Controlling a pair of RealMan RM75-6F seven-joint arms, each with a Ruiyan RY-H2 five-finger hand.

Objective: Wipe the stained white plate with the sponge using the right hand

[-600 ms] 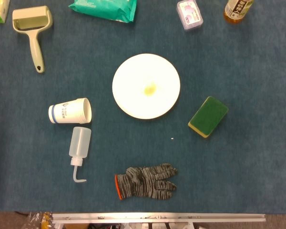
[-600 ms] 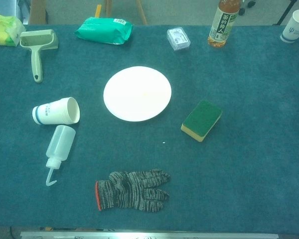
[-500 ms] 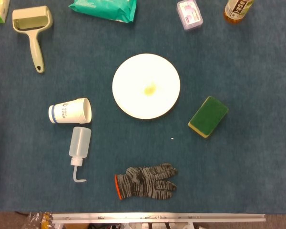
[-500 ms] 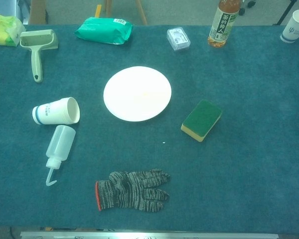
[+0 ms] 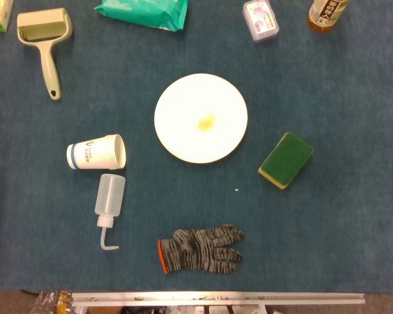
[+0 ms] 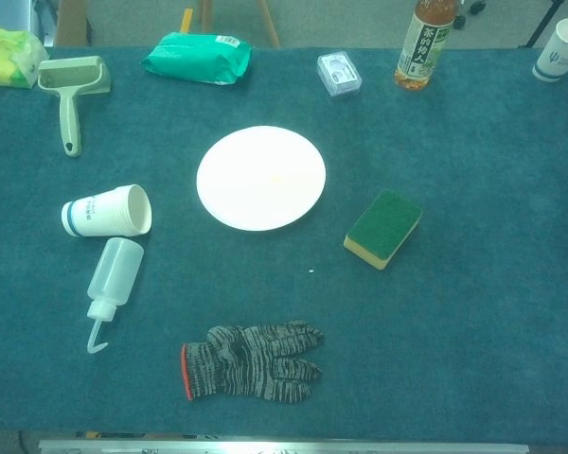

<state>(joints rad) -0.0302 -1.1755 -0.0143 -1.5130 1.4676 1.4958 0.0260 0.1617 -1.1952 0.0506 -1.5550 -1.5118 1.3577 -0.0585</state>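
Blue carpet-like cloth covers the worktop (image 5: pixel 354 98). The green-and-yellow rectangular sponge (image 5: pixel 286 159) lies right of the stained round white plate (image 5: pixel 200 118), long axis diagonal. Neither hand shows, so their fingers cannot be judged.

A white paper cup (image 5: pixel 97 153) lies tipped beside a clear squeeze bottle (image 5: pixel 109 203); a grey knit glove (image 5: pixel 200 250) lies nearer, flat.

A blue carpeted table (image 6: pixel 492 312) fills both views, with pale floor (image 6: pixel 341 24) beyond its far edge.
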